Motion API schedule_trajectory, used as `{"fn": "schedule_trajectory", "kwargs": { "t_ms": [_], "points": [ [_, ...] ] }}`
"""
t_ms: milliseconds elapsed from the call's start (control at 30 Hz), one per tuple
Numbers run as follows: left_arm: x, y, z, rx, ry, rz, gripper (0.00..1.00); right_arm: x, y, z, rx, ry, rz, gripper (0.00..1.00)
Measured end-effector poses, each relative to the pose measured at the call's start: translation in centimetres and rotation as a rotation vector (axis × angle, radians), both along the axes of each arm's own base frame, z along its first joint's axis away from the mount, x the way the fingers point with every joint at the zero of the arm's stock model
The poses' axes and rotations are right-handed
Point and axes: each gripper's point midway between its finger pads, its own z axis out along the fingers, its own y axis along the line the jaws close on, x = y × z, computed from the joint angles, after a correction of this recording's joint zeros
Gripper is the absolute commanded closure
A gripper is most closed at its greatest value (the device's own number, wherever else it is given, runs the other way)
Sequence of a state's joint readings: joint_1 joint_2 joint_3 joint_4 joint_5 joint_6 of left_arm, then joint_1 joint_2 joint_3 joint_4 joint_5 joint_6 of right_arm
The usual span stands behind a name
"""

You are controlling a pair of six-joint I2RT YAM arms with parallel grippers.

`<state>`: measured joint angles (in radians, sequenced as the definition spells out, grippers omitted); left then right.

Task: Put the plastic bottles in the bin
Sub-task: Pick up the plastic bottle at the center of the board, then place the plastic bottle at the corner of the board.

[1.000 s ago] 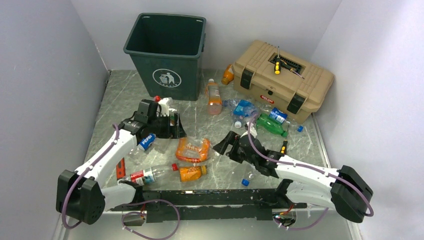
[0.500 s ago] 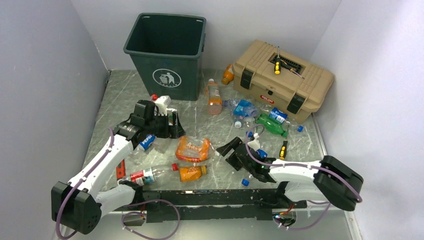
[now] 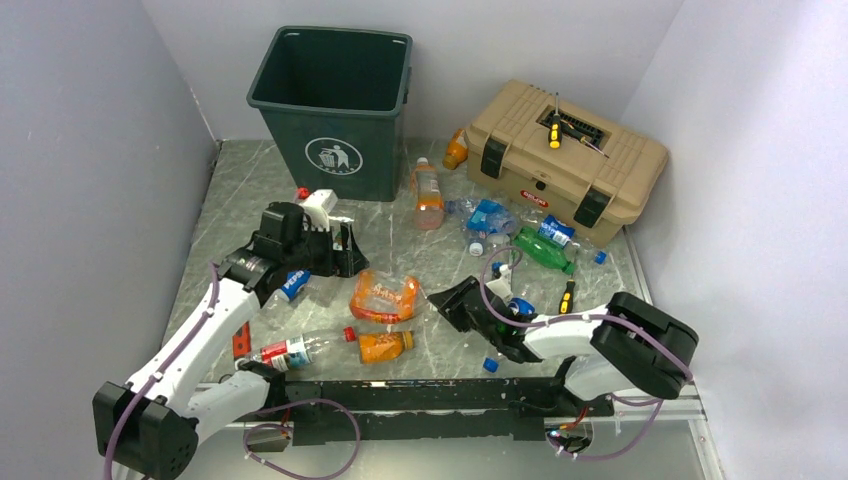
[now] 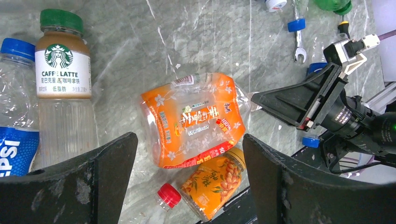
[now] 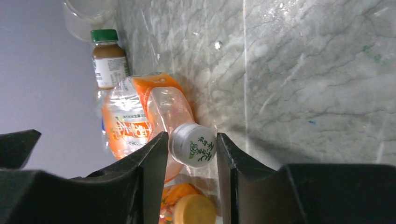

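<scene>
Plastic bottles [image 3: 545, 252] are scattered over the grey marbled table [image 3: 250, 190], and none can be seen inside the bin [image 3: 300, 130], which stands well apart at the far end. One crushed orange bottle [image 5: 154, 112] has been taken by its white cap [image 5: 192, 145]: the right gripper [image 5: 190, 140] is narrowed around that cap, with both jaws seemingly touching it. The left gripper [image 4: 189, 139] is spread wide above the same bottle and holds nothing. A slip is to be feared, since the cap is round, smooth and hard and only a small part of it is pinched. The body is thin, flattened, crinkled plastic under a glossy orange wrapper, so it may swing or twist from the neck once raised. A small orange bottle [image 4: 212, 184] lies just beside it and could be dragged along. Contact between the two arms is possible, as both are gathered over one spot. The bin is tall, rigid and tapered, so its square rim could be struck on the way in.
</scene>
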<state>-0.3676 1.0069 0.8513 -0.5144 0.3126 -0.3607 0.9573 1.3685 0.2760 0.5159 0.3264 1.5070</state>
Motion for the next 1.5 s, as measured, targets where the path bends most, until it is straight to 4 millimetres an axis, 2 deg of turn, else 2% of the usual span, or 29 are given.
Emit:
{"fn": "schedule_trajectory", "kwargs": {
  "t_ms": [167, 267, 333, 400, 533, 667, 733, 800, 867, 900, 1033, 1133, 1233, 1367, 1500],
  "points": [
    [0.1, 0.2, 0.0, 0.007, -0.006, 0.011, 0.12, 0.1, 0.5, 0.6, 0.018, -0.031, 0.028, 0.84],
    [0.2, 0.4, 0.1, 0.013, -0.012, 0.019, 0.12, 0.1, 0.1, 1.2, -0.019, -0.069, 0.057, 1.0],
    [0.2, 0.5, 0.2, 0.015, -0.018, 0.025, 0.12, 0.2, -0.5, 2.4, -0.062, -0.113, 0.079, 1.0],
    [0.2, 0.6, 0.3, 0.02, -0.023, 0.032, 0.12, 0.4, -1.0, 4.4, -0.117, -0.174, 0.108, 1.0],
    [0.2, 0.8, 0.5, 0.02, -0.034, 0.039, 0.12, 1.4, -2.1, 10.5, -0.27, -0.328, 0.165, 1.0],
    [0.1, 0.8, 0.9, 0.016, -0.045, 0.039, 0.12, 1.7, -3.5, 15.4, -0.464, -0.393, 0.24, 1.0],
    [0.1, 0.8, 0.9, 0.015, -0.047, 0.039, 0.12, 1.5, -4.2, 17.5, -0.567, -0.394, 0.297, 1.0],
    [0.1, 0.8, 0.9, 0.014, -0.048, 0.038, 0.11, 1.3, -4.5, 18.6, -0.651, -0.381, 0.359, 1.0],
    [0.1, 0.8, 1.0, 0.01, -0.05, 0.035, 0.11, 0.8, -4.6, 18.7, -0.735, -0.35, 0.446, 1.0],
    [0.0, 0.6, 1.2, 0.004, -0.053, 0.029, 0.1, 0.4, -4.5, 18.2, -0.781, -0.328, 0.495, 1.0],
    [-0.1, 0.0, 2.1, -0.034, -0.084, -0.003, 0.1, -2.0, -5.4, 13.4, -0.981, -0.19, 0.674, 1.0],
    [-0.3, -0.3, 2.8, -0.055, -0.11, -0.019, 0.1, -2.5, -6.4, 11.7, -1.117, -0.124, 0.701, 1.0],
    [-0.4, -0.4, 3.2, -0.065, -0.124, -0.026, 0.1, -2.6, -7.0, 11.6, -1.214, -0.14, 0.688, 1.0],
    [-0.3, -0.4, 3.3, -0.068, -0.131, -0.026, 0.1, -2.5, -6.0, 12.7, -1.206, -0.223, 0.681, 1.0],
    [-0.3, -0.4, 3.3, -0.069, -0.13, -0.027, 0.1, -0.8, -6.0, 12.3, -1.201, -0.209, 0.641, 1.0]
  ]
}}
